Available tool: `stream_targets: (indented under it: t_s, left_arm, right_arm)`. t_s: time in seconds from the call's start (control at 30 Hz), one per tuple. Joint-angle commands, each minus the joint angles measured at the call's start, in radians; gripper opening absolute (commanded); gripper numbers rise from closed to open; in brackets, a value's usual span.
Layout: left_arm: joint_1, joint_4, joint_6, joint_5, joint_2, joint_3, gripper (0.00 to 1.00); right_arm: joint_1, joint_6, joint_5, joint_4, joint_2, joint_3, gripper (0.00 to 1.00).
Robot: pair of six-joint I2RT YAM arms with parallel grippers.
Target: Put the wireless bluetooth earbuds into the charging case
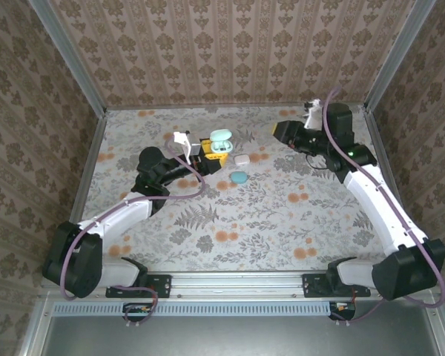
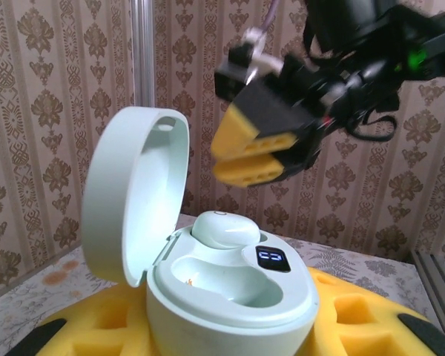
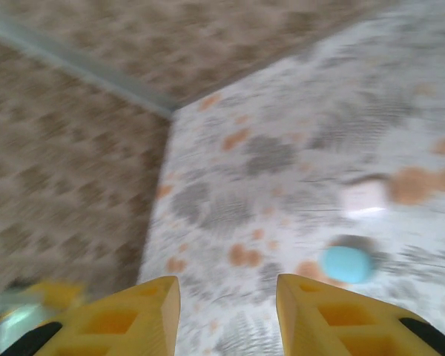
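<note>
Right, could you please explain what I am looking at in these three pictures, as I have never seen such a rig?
These are two robot arms bolted at a table's near edge, each ending in a two-finger gripper. The overhead picture comes from a fixed camera above and behind them; the other two come from cameras on the wrists. The left gripper holds an open mint-green charging case with one earbud seated inside and the other well empty. The right gripper is open, holds nothing, and hangs apart from that case. On the flowered table lie a closed whitish case and a teal case.
</note>
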Motion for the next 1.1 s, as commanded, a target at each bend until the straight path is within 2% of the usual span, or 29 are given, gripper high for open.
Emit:
stream_targets:
  t_s: [0.0,0.13,0.27,0.4,0.7,1.07]
  left_arm:
    - [0.004,0.014,0.021,-0.005,-0.032,0.004,0.26]
    - [0.005,0.009,0.023,-0.005,-0.036,0.006,0.26]
    - [0.005,0.004,0.027,-0.011,-0.041,0.005,0.26]
    - [0.007,0.000,0.027,-0.015,-0.042,0.001,0.26]
    - [0.011,-0.010,0.029,-0.016,-0.036,0.004,0.26]
    - [0.016,-0.001,0.021,-0.008,-0.010,0.020,0.26]
  right_arm:
    - [-0.075,-0.038,0.145,-0.131,0.132,-0.029,0.41]
    - [-0.148,-0.043,0.141,-0.164,0.343,0.032,0.40]
    - [-0.157,-0.078,0.206,-0.221,0.527,0.146,0.43]
    - [-0.158,-0.060,0.219,-0.203,0.639,0.213,0.45]
    - [-0.155,-0.035,0.219,-0.219,0.782,0.328,0.44]
    - [-0.134,-0.078,0.248,-0.278,0.850,0.386,0.40]
